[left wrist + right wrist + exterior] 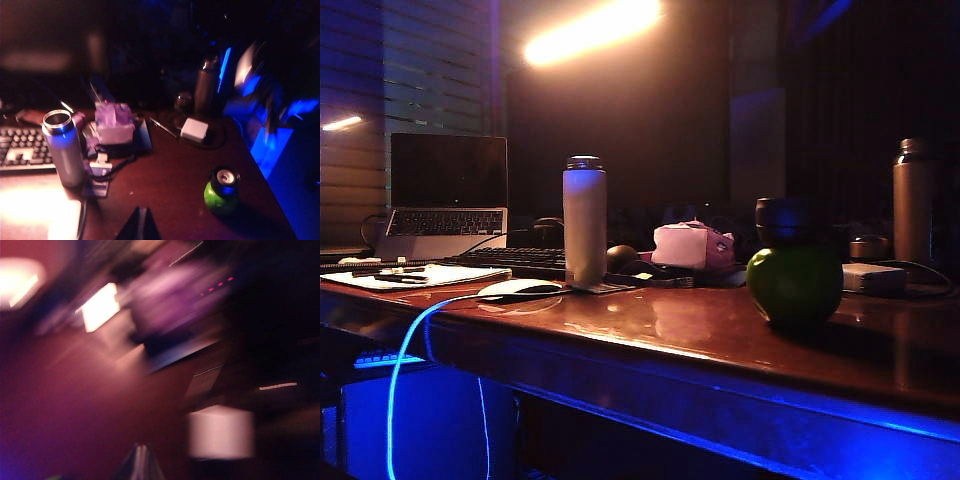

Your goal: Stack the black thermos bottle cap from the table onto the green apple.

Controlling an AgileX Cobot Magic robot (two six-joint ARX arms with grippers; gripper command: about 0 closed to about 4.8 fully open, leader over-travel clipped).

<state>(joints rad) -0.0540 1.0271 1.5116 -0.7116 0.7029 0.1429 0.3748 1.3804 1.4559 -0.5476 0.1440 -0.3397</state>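
Note:
The black thermos bottle cap (782, 222) sits upright on top of the green apple (795, 285), which rests on the table (650, 330) at the right. The left wrist view shows the same stack from above, the cap (225, 179) on the apple (215, 200), with its pale inner rim showing. My left gripper (141, 212) is shut and empty, hovering over bare wood to one side of the apple. My right gripper (140, 447) is also shut and empty, in a heavily blurred view above the wood. Neither gripper appears in the exterior view.
A tall white thermos (584, 225) stands mid-table by a keyboard (515, 260) and a mouse (518, 288). A laptop (448, 195) is at the back left, a pink bundle (690, 245) behind the middle, and a dark bottle (912, 200) and white box (873, 277) stand behind the apple.

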